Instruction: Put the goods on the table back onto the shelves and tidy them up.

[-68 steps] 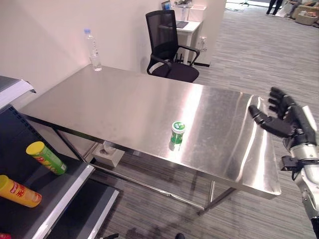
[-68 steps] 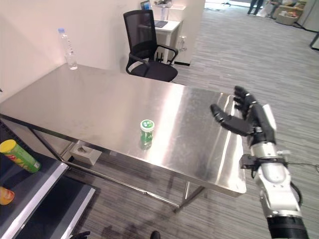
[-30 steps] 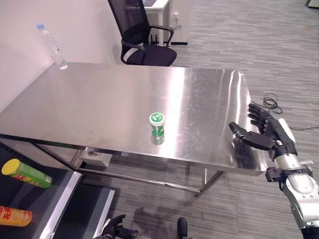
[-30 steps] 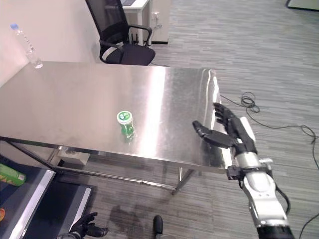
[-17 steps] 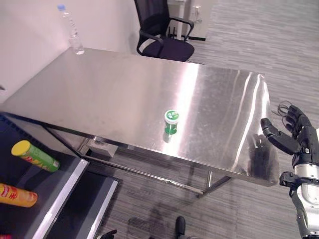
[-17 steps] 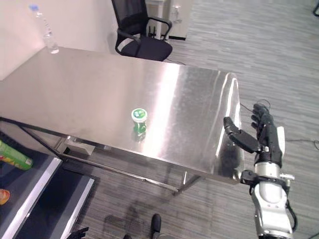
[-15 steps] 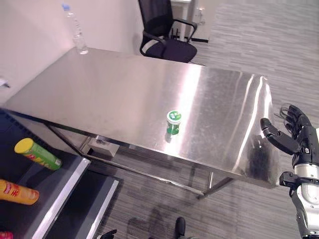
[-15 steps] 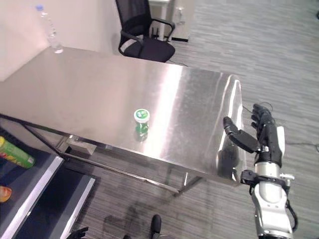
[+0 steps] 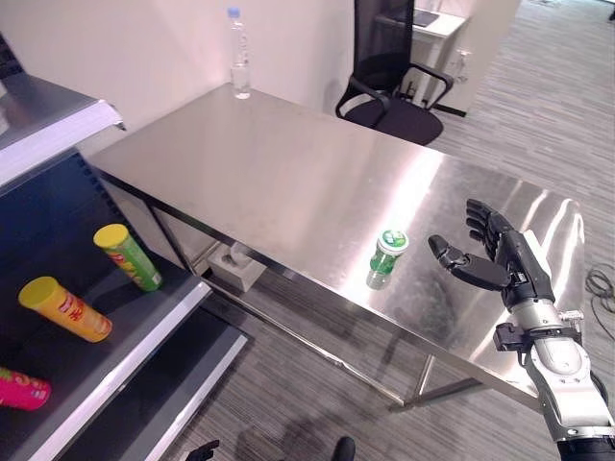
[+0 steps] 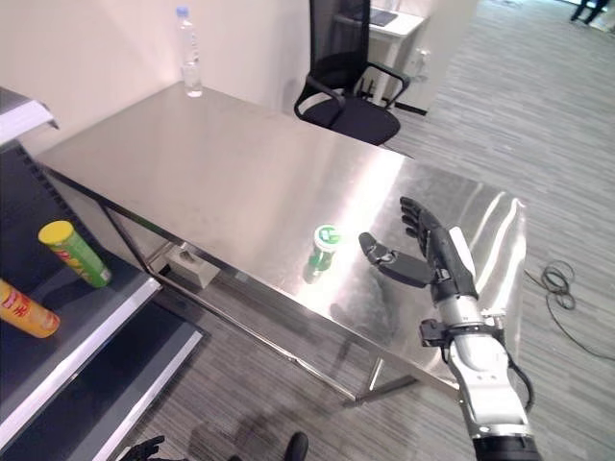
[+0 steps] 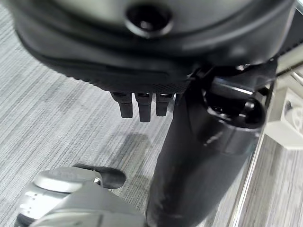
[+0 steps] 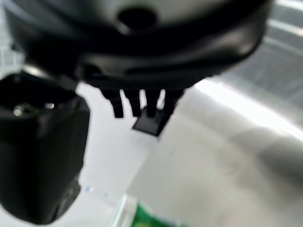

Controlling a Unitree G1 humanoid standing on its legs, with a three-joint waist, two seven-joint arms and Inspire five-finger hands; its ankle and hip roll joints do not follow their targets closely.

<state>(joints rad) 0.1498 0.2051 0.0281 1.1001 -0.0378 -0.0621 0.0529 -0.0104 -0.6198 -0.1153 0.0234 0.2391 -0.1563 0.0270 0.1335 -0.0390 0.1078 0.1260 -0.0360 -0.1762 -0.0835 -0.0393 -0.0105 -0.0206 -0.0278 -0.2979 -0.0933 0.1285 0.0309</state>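
Note:
A small green bottle with a white-and-green lid [image 9: 386, 257] stands upright near the front edge of the steel table [image 9: 288, 173]. My right hand [image 9: 490, 259] hovers over the table just right of the bottle, open, thumb spread toward it, not touching. In the right wrist view the bottle's top [image 12: 147, 215] shows past the straight fingers [image 12: 142, 101]. My left hand [image 11: 142, 106] hangs low over the carpet, fingers relaxed and holding nothing. The shelf [image 9: 144, 336] at the left holds a green tube [image 9: 128, 256], a yellow tube [image 9: 65, 308] and a pink one [image 9: 19, 389].
A clear water bottle [image 9: 237, 65] stands at the table's far corner by the wall. A black office chair [image 9: 389, 77] sits behind the table. A white box [image 9: 235, 269] lies on the floor under the table. An upper shelf board [image 9: 58, 115] juts out at the left.
The camera has swung, bringing the shelf further into view. My right hand has come from the table's right end to a spot close beside the green bottle, still open.

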